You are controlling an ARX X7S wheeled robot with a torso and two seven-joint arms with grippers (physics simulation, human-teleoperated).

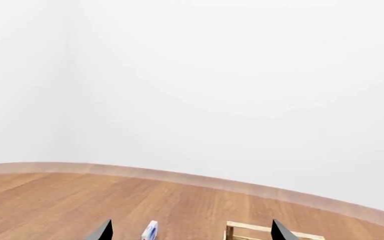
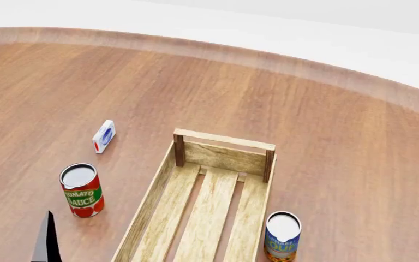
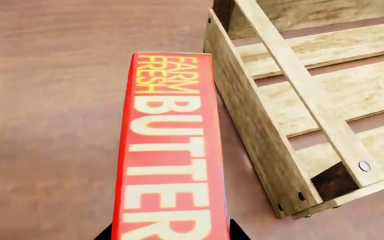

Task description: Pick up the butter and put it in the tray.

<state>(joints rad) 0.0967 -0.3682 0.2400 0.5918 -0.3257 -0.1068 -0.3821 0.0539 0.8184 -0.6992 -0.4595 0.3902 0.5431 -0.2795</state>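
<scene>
My right gripper (image 3: 168, 232) clamped on butter (image 3: 168, 150), "FARM FRESH BUTTER" readable, tray (image 3: 259, 130) side rail just beside, left gripper (image 1: 188, 231) apart.

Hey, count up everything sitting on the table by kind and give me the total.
Cans: 2, the tomato sauce can and the blue-labelled can
Cartons or boxes: 1, the small white-blue box
Wooden trays: 1, the tray
Total: 4

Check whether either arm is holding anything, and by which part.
Right fingers flank the butter at its near end; they are gripping it. The left gripper is open and empty.
</scene>
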